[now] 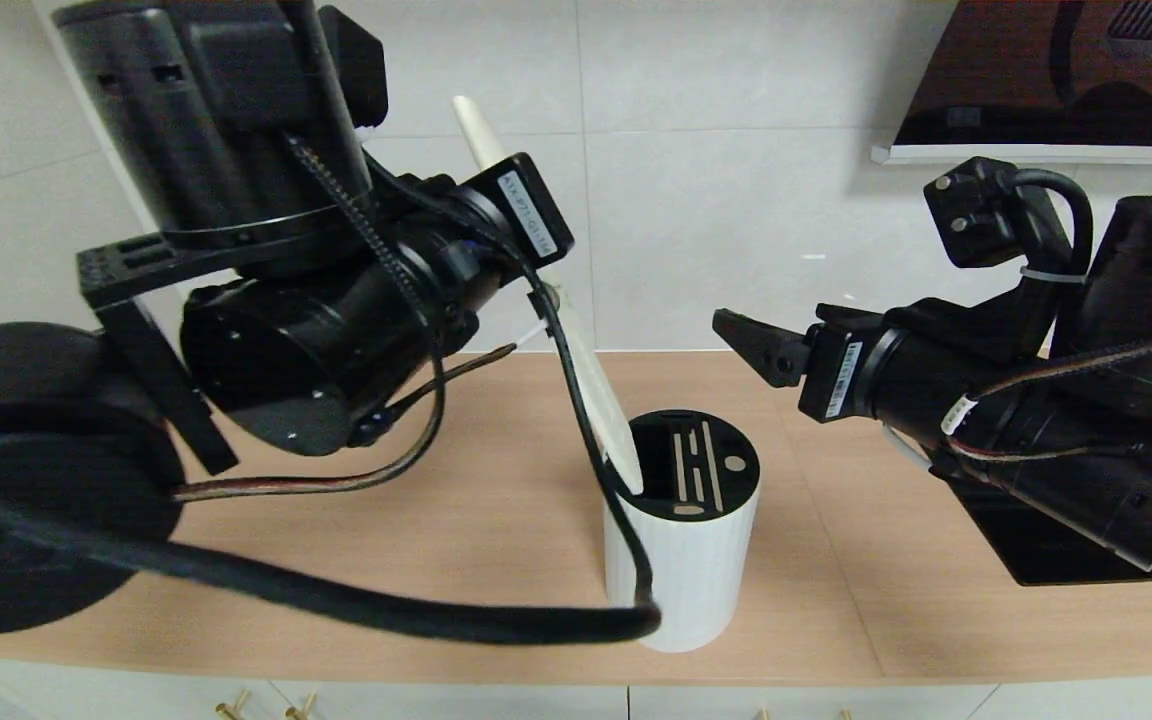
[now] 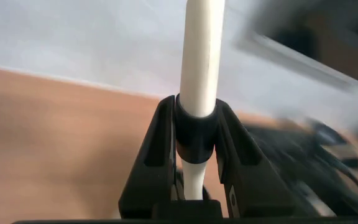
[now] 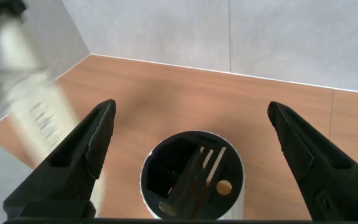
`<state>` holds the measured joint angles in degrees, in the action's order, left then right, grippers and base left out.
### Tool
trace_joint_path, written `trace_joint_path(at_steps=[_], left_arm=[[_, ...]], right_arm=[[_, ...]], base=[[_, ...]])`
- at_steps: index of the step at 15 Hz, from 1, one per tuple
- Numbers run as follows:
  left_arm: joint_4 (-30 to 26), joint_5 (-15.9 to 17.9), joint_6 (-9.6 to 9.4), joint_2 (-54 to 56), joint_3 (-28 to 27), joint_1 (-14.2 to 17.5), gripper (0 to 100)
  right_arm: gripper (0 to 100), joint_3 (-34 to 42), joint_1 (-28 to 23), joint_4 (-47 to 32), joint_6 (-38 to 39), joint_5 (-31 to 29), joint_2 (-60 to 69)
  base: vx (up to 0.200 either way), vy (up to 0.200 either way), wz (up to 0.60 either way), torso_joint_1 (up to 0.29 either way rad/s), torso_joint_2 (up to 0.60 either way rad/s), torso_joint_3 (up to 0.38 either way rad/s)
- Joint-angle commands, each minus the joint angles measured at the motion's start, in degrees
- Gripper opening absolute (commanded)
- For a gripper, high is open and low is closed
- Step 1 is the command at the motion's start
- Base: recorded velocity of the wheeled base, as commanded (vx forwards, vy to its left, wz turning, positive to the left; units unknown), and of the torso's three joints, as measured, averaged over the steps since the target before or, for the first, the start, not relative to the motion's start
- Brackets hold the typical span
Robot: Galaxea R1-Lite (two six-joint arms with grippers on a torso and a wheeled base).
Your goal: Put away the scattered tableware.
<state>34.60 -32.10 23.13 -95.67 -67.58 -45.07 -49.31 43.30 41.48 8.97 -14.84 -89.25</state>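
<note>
My left pincer point(image 2: 196, 127) grips the white knife point(image 1: 616, 420). It leans, low tip at the holder's point(image 1: 696, 570) open top, near the table's point(image 1: 496, 500) front edge.

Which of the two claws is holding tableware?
The left claw, shut on the white utensil; the right claw is open and empty.

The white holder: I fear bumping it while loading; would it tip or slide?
Probably tippable: the holder stands taller than wide on the smooth counter. It likely slides, looking like light plastic. The utensil in the left gripper enters near its rim, so could lever it.
</note>
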Motion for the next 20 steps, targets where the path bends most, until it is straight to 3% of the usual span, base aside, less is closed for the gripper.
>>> trace_joint_path(at_steps=[1, 3, 5, 8, 11, 20], left_arm=[[6.54, -4.38, -4.93, -5.49, 0.61, -2.57, 0], [15.15, -6.84, -10.91, -7.95, 3.25, -5.38, 0], [21.92, -7.28, -15.3, -10.59, 5.62, -6.61, 0], [30.97, -7.37, -20.49, -14.46, 7.47, -7.49, 0], [36.77, -7.28, -24.27, -15.77, 8.61, -7.49, 0], [39.49, -7.19, -24.44, -20.87, 8.87, -7.4, 0]], right_arm=[[100, 0.0, -0.23, 0.09, -0.01, -0.02, -1.02], [100, 0.0, -0.23, 0.09, -0.1, -0.11, -1.19], [100, 0.0, -0.67, 0.09, -0.1, -0.11, -0.84], [100, 0.0, -0.76, 0.09, -0.27, -0.02, -0.31], [100, -0.08, -1.82, 0.09, -0.27, -0.02, -0.49], [100, 0.0, -1.82, 0.09, -0.27, -0.02, -0.4]], base=[[0.0, 0.0, 0.0, 0.0, 0.0, 0.0], [0.0, 0.0, 0.0, 0.0, 0.0, 0.0], [0.0, 0.0, 0.0, 0.0, 0.0, 0.0], [0.0, 0.0, 0.0, 0.0, 0.0, 0.0], [0.0, 0.0, 0.0, 0.0, 0.0, 0.0], [0.0, 0.0, 0.0, 0.0, 0.0, 0.0]])
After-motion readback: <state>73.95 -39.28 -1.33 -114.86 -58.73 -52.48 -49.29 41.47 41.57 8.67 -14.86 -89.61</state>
